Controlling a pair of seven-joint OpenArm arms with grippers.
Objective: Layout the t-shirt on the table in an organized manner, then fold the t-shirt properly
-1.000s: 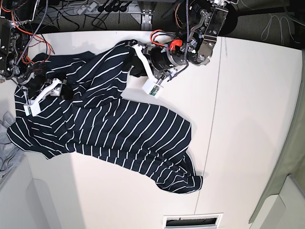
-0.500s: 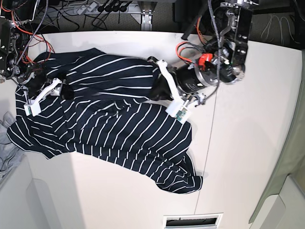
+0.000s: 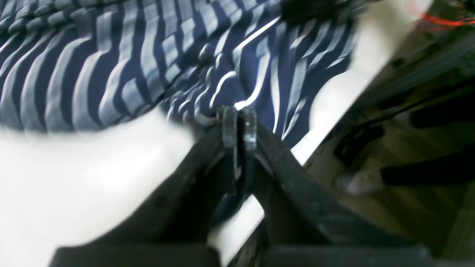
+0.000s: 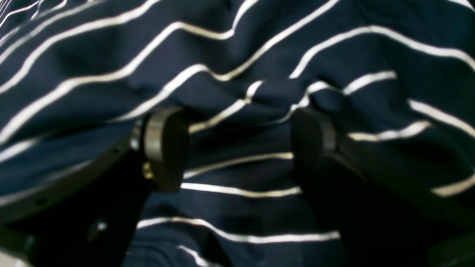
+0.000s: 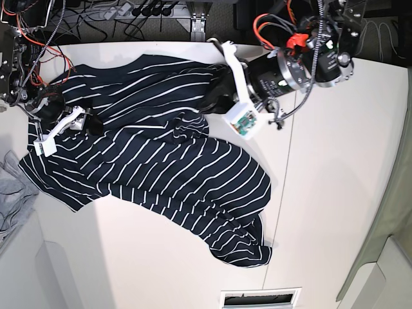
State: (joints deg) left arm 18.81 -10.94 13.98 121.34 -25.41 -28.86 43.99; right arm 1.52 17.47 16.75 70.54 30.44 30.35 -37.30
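In the left wrist view you see the left gripper [image 3: 239, 118] at the centre of the frame with its two pads pressed together on a fold of the t-shirt [image 3: 111, 63], pinching the navy striped cloth right at its edge. The shirt fills the upper left and top centre of the frame, blurred; the white table [image 3: 74, 178] shows bare at lower left, and its edge runs diagonally up to the right

In the right wrist view the right gripper [image 4: 241, 148] has its pads held wide apart at mid-frame, with t-shirt cloth bunched above and between them; you cannot tell whether either pad touches it. Fabric covers the whole frame

In the base view the t-shirt [image 5: 154, 161] lies spread and wrinkled across the left and centre of the table [image 5: 341, 193]. Your left gripper [image 5: 215, 96] sits at the shirt's upper right edge, top centre of the frame. Your right gripper [image 5: 61, 125] rests over the shirt at far left
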